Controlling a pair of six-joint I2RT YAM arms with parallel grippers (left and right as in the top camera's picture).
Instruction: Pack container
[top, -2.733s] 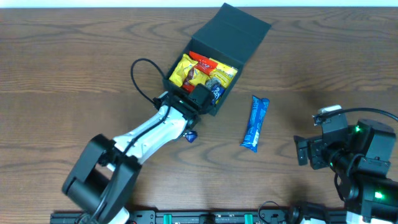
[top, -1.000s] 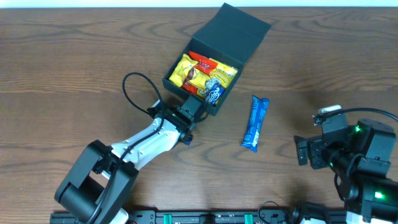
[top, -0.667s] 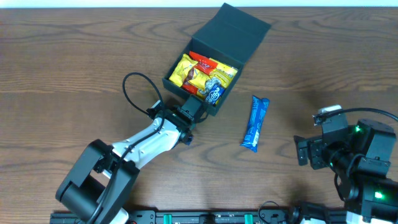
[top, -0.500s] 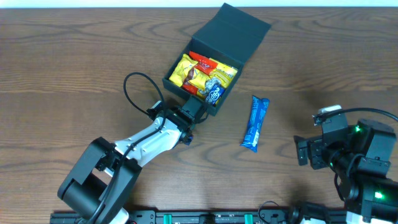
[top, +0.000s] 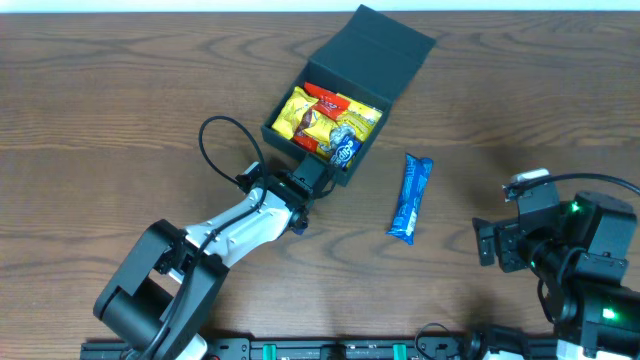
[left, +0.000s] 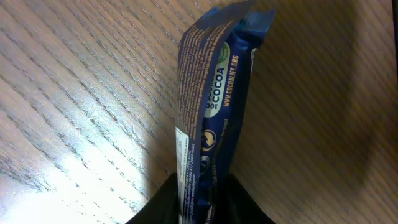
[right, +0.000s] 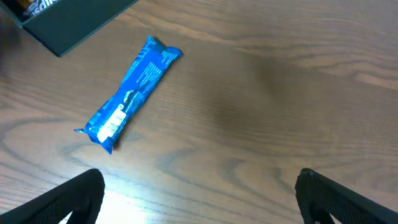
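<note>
Left arm comes in from 7 o'clock. left claw (top: 300, 214) sits just off the container's near corner, clenched on a dark blue packet (left: 208, 118). In the wrist view the packet stands up from between the fingers (left: 245, 211), "COCOA" print legible, wood-grain surface (top: 100, 100) behind it. From overhead only a sliver of that packet (top: 297, 226) shows under the claw, and I can't tell if it touches the surface.

container (top: 378, 55) is at roughly 12 o'clock of the surface, upper centre, rotated partway off square. It is open, with the lid swung back toward 1 o'clock. Inside are yellow and red snack packets (top: 315, 115), plus a blue-and-white one (top: 346, 150) at the near right corner.

light blue bar (top: 411, 197) lies flat on the surface at 4 o'clock from the container, close but apart from it, long axis running roughly 12 to 6. It also shows in the right wrist view (right: 127, 93), with a container corner at top left.

right claw (top: 497, 245) sits at 4 o'clock from the bar, well apart. It is released, with fingers spread wide at both lower corners of its wrist view (right: 199, 193).
</note>
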